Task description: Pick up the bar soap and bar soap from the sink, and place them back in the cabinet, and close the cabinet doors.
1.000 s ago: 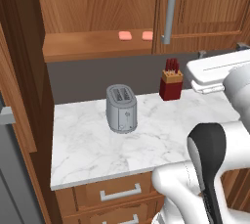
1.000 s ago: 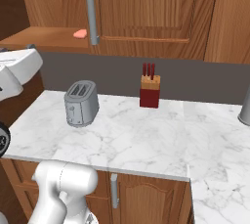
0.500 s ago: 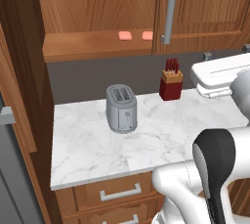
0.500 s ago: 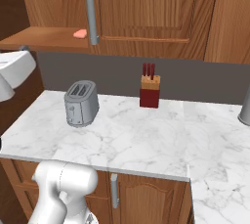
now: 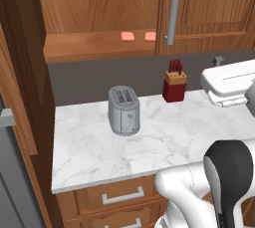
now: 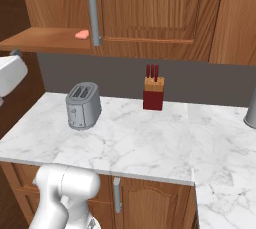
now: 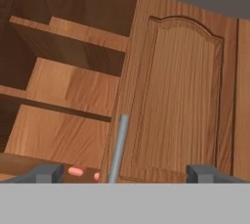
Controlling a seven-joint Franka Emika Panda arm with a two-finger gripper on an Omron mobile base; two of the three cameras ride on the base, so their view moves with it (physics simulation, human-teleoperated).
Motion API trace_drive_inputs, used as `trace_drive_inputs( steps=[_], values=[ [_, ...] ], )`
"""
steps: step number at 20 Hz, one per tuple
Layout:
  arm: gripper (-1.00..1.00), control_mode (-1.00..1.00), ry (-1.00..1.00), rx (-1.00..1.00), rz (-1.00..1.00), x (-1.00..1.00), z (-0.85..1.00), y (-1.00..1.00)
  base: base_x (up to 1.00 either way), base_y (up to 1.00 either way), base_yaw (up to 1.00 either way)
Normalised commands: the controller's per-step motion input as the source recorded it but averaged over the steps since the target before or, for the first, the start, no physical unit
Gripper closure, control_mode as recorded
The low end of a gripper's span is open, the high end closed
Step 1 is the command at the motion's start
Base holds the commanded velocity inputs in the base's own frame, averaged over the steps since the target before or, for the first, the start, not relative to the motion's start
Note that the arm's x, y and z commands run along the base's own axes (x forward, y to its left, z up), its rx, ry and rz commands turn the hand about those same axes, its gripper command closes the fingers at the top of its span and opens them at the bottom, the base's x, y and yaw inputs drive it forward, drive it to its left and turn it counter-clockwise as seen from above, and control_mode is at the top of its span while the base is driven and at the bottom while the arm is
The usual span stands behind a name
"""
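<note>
- Two salmon-pink bar soaps lie side by side on the bottom shelf of the brown wooden cabinet [image 5: 94,48]: one bar soap [image 5: 128,36] to the left, the other bar soap [image 5: 150,36] at its 3 o'clock, just beside the door edge.
- The right cabinet door [image 5: 209,8] is shut, with its long grey bar handle [image 5: 172,13] upright; the left half stands open.
- In the hand view, the gripper [image 7: 124,173] has its finger tips spread wide with nothing between them, pointing up at the handle.
- On the marble counter [image 5: 149,147] a grey toaster [image 5: 123,110] stands, with a red knife block [image 5: 174,86] at its 2 o'clock, well apart.
</note>
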Motion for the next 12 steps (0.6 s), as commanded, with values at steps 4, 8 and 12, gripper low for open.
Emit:
trace_drive_inputs(
  steps=[4, 8, 12],
  values=[
    [-1.0, -1.0, 0.0, 0.0, 0.0, -0.23, 0.0, 0.0, 0.0, 0.0, 0.0],
    [-1.0, -1.0, 0.0, 0.0, 0.0, -0.2, 0.0, 0.0, 0.0, 0.0, 0.0],
    [-1.0, -1.0, 0.0, 0.0, 0.0, -0.11, 0.0, 0.0, 0.0, 0.0, 0.0]
  ],
)
